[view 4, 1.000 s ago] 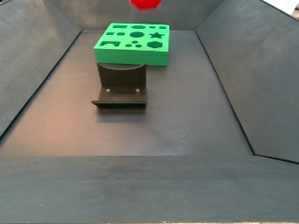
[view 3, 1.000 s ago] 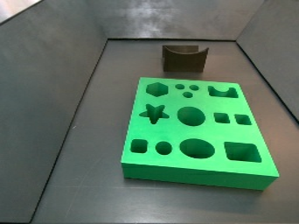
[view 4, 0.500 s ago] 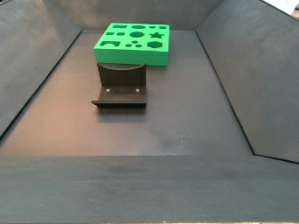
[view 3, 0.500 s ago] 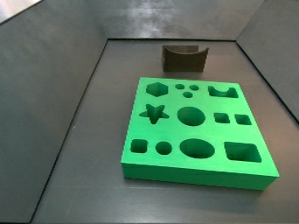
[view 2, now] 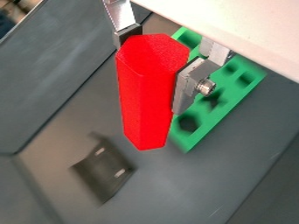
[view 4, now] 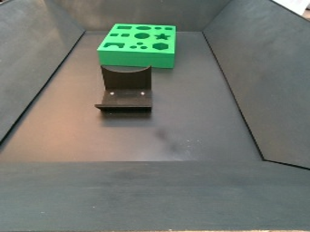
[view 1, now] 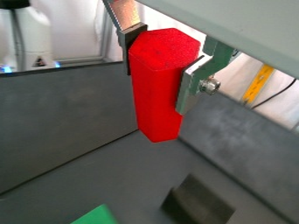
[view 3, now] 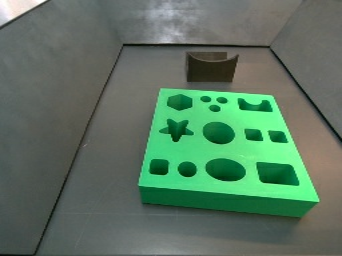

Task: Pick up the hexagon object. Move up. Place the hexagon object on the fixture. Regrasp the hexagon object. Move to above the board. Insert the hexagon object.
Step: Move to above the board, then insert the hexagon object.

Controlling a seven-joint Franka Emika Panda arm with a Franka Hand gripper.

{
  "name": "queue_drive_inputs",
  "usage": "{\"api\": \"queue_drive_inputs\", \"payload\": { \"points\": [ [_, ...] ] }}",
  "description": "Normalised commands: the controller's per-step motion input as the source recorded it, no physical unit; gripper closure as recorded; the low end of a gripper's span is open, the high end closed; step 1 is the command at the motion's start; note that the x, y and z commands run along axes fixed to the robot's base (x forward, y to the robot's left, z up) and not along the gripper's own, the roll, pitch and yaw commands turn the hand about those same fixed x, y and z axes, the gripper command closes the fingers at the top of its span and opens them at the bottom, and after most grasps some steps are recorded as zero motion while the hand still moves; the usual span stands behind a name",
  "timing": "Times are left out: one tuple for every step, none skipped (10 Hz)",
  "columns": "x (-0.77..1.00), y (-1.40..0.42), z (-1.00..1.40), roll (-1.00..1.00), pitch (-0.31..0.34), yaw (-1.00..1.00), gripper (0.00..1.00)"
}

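My gripper (view 1: 160, 54) shows only in both wrist views (view 2: 149, 58); it is shut on the hexagon object (view 1: 156, 83), a bright red hexagonal peg held upright between the silver fingers (view 1: 197, 80), high above the floor. The peg also shows in a wrist view (view 2: 149, 92). The green board (view 3: 223, 148) with its shaped holes lies flat in both side views (view 4: 138, 44) and partly behind the peg in a wrist view (view 2: 222, 92). The dark fixture (view 3: 211, 65) stands beyond the board in a side view, in front of it in a side view (view 4: 125, 88), and far below the peg in a wrist view (view 2: 105, 171). Gripper and peg are out of both side views.
Grey walls (view 3: 54, 70) slope up around the dark floor (view 4: 169, 127). A corner of the board (view 1: 96, 215) and the fixture (view 1: 198, 203) show far below in a wrist view.
A red bit of the peg at the top edge of a side view one second ago has risen out of sight. Board and fixture have not moved.
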Motion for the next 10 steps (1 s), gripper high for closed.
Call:
{"api": "queue_drive_inputs", "payload": {
  "points": [
    [-0.29,-1.0,0.12,-1.0,-0.025,-0.09,1.0],
    [-0.25,-0.76,0.09,-1.0,-0.028,-0.08,1.0],
    [-0.2,-0.58,0.06,-0.99,-0.032,-0.08,1.0],
    [-0.13,-0.26,0.03,-0.68,-0.041,-0.05,1.0],
    [-0.08,-0.04,0.0,-0.38,-0.05,-0.01,1.0],
    [-0.06,0.0,0.0,-0.24,-0.046,-0.01,1.0],
    [0.0,0.0,0.0,0.0,-0.006,0.0,1.0],
    [-0.09,0.0,-0.02,0.0,-0.04,0.0,1.0],
    [0.18,0.08,-0.31,-0.15,-0.004,-0.37,1.0],
    [0.23,0.15,-0.62,-0.19,-0.034,-0.67,1.0]
  ]
}}
